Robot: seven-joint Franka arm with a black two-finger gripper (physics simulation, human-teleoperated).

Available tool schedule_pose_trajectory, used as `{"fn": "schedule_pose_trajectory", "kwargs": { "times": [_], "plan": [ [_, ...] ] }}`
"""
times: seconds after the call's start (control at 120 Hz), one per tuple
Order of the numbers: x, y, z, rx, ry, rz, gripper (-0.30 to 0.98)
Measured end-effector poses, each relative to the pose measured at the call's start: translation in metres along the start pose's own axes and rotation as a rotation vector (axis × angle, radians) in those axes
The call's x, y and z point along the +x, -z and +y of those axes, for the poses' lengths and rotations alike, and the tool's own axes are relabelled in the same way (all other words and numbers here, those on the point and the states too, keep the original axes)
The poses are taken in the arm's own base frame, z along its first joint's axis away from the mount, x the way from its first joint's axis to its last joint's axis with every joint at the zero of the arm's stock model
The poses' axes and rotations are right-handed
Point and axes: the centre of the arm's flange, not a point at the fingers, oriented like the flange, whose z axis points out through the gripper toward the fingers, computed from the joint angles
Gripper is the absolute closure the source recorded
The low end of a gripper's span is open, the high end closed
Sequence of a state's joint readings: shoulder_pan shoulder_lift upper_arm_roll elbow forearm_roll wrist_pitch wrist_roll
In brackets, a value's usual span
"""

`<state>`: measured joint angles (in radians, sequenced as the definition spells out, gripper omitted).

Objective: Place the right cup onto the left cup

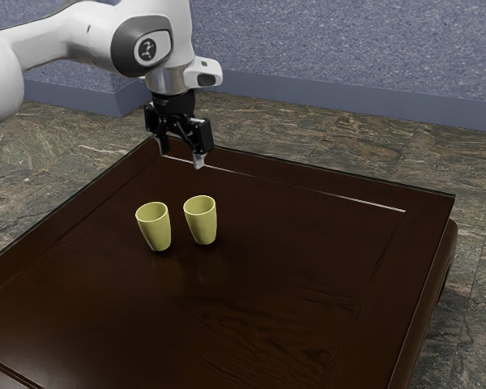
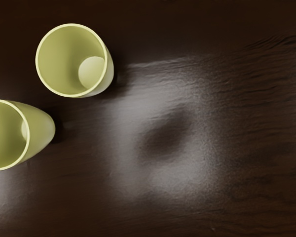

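Pincer [image 1: 181, 154] released, fingers [image 1: 198, 160] parted, I hang above the dark desk [image 1: 292, 275], where one upright yellow-green cup [image 1: 157, 232] stands just beside a matching cup [image 1: 202, 227], mouths facing up.

Dark wooden table [image 1: 292, 267]; marbled floor [image 1: 340, 142]; speckled wall [image 1: 324, 40].

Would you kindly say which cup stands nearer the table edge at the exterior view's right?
The cup on the exterior view's right; the other cup stands farther from that edge.

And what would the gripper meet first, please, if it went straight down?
Probably the dark tabletop: the gripper seems to point beside both yellow cups, though depth is hard to judge.
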<state>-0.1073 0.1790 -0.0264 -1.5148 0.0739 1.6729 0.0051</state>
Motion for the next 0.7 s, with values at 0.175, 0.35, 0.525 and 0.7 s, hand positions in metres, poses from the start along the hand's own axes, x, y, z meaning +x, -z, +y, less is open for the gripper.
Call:
{"fn": "schedule_pose_trajectory", "kwargs": {
  "times": [0.175,0.35,0.525,0.7],
  "plan": [
    [0.014,-0.018,-0.001,0.003,-0.004,0.006,0.00],
    [0.052,-0.082,-0.005,-0.006,-0.008,-0.045,0.01],
    [0.075,-0.122,-0.010,-0.012,-0.014,-0.074,0.12],
    [0.087,-0.142,-0.020,-0.016,-0.013,-0.082,0.24]
  ]
}}
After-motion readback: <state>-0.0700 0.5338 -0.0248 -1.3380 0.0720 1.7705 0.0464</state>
